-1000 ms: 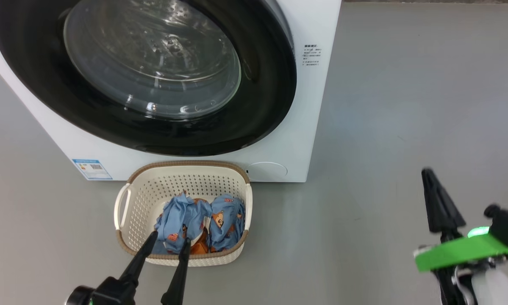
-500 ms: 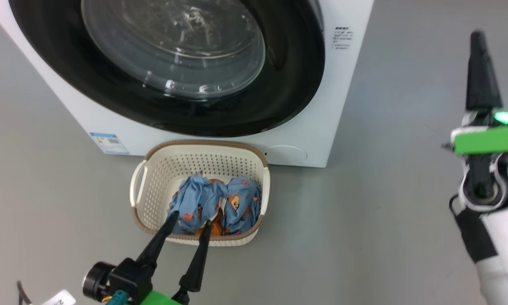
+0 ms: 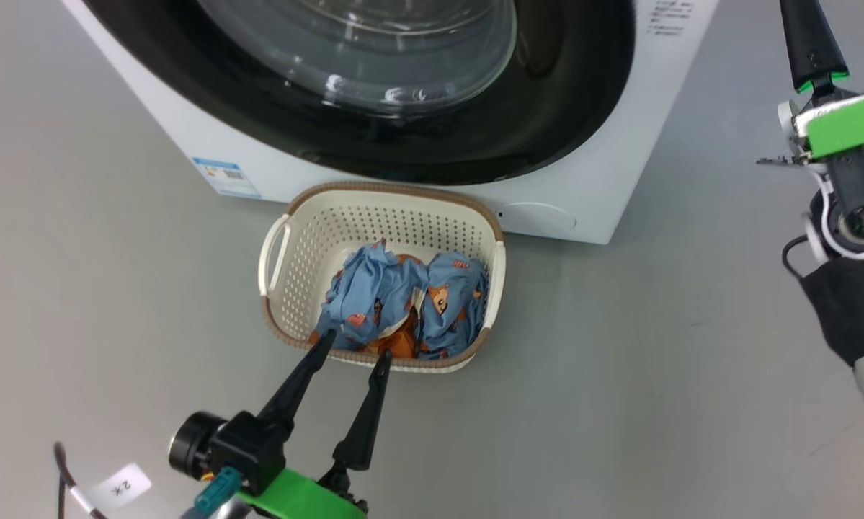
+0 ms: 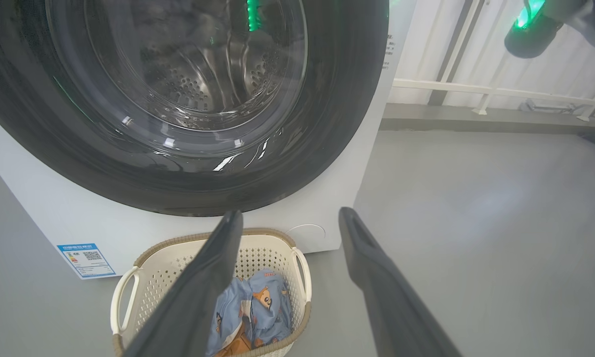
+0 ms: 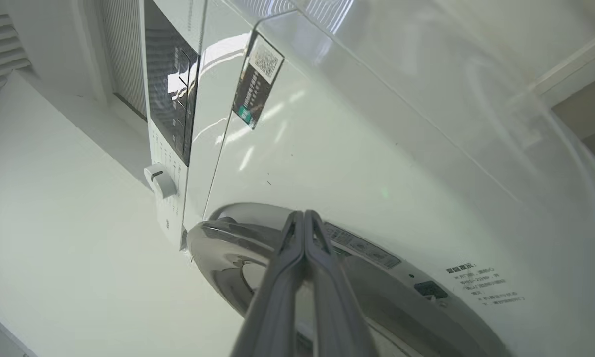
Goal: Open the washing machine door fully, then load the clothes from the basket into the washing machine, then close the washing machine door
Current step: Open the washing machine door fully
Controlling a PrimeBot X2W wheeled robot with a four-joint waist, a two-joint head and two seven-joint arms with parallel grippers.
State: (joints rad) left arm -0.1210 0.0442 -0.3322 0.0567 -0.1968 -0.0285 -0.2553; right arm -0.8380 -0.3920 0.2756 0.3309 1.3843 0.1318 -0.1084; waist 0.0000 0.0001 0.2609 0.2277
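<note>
In the head view the washing machine [image 3: 604,180] stands on a grey floor [image 3: 619,360], and the washing machine door [image 3: 561,108] stands slightly open. The basket [image 3: 287,216] sits on the floor just in front of the machine, below the door, with the clothes [image 3: 403,303] heaped in its near half. The left gripper [image 3: 357,344] points at the basket's near rim with its fingers spread and nothing between them. The right gripper [image 3: 806,43] is raised at the machine's right side. In the left wrist view the left gripper [image 4: 290,215] has its two fingers wide apart and empty above the basket [image 4: 128,277] and the clothes [image 4: 262,307], and the slightly open door [image 4: 327,124] fills the space above. In the right wrist view the right gripper [image 5: 303,215] has its fingers pressed together, holding nothing. Its tips are close to the door's shiny edge [image 5: 228,243], perhaps touching it.
</note>
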